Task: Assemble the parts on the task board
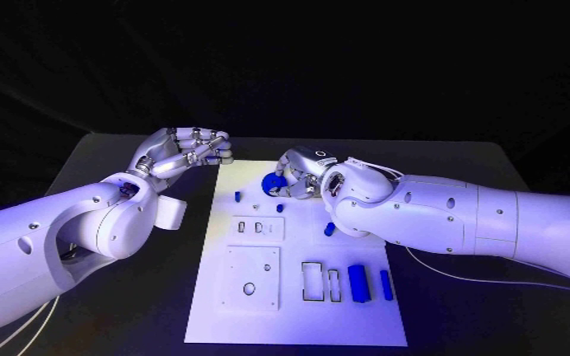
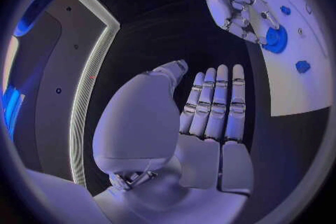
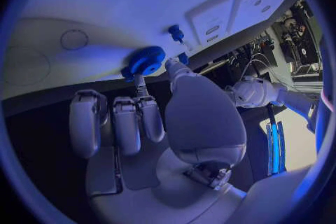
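Near-edge blue bars [image 1: 357, 282] lie loose on the white board [image 1: 297, 323], right hand [image 1: 303, 176] pinching the round blue knob [image 1: 273, 183] at its far end, looks light, stiff, rim-grippable, left hand [image 1: 184, 154] curled, empty.

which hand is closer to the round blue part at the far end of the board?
Right. The right hand has its fingers at the round blue part. The left hand sits off the task board, beyond its far left corner, holding nothing.
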